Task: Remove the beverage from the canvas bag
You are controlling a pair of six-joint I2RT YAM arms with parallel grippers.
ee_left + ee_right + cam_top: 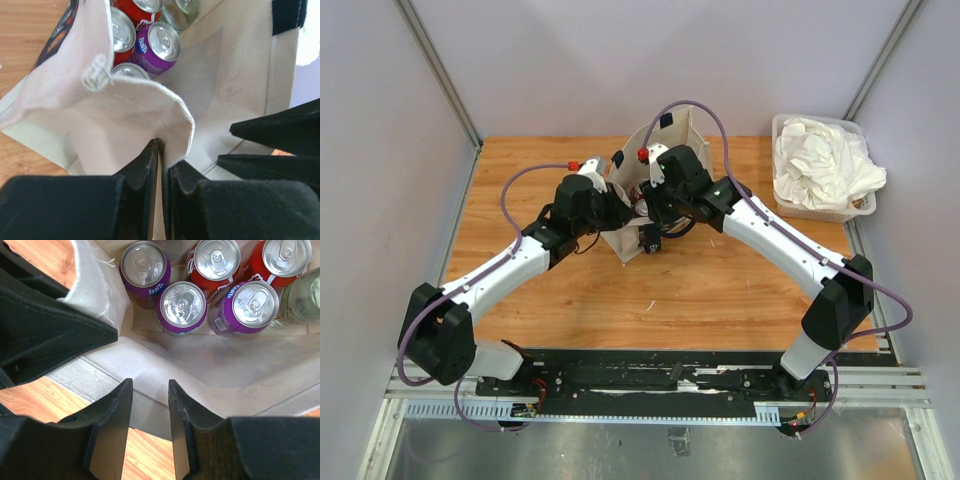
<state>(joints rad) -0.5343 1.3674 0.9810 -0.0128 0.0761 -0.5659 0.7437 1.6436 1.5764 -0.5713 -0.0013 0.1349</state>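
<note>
Pinching the near rim of the canvas bag [225, 75], the left fingers [150, 165] are pressed together on a fold of the cream fabric, with the fold standing up just past their tips. The bag stands open on the wooden tabletop [720, 290], between the two arms and a bit toward the far side, with navy strap patches on its walls. The right fingers [172, 392] hover over the bag mouth with a narrow gap between them, nothing in that gap, and no can touched. All the drinks are inside the bag, upright on its floor with tops up. There are three purple cans [182, 307] packed close together and two red cans [215, 262] just beside them. A pale greenish one [302, 295] sits at the right edge, cut off, and I can't tell whether it is a can or a bottle. The right wrist view shows a black finger of the left arm at its left side, against the bag's edge. A clear tub [817, 212] of white cloths [825, 160] sits at the far right corner of the tabletop, well apart from the bag.
</note>
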